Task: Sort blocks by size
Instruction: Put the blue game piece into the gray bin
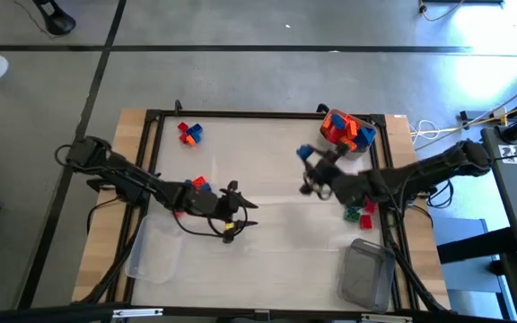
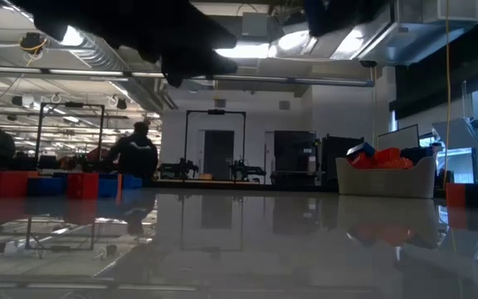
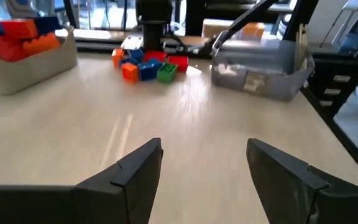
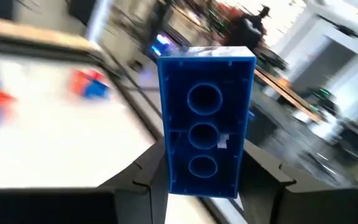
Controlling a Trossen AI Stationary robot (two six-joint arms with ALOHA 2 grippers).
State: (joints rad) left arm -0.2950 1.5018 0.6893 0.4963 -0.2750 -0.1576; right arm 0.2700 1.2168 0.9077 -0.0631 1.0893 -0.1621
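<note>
Pinching a long blue brick (image 4: pixel 206 129) across its narrow sides above the table's two o'clock area, the right gripper (image 4: pixel 204 180) grasps something light, rigid and slick, while the left gripper (image 3: pixel 204 165) gapes empty.

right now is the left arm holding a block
No, the left gripper has open jaws with only bare table between them.

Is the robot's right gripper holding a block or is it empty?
Holding one. In the right wrist view, a long blue plastic brick, its hollow underside facing the camera, stands clamped between the right gripper's two dark fingers.
</note>
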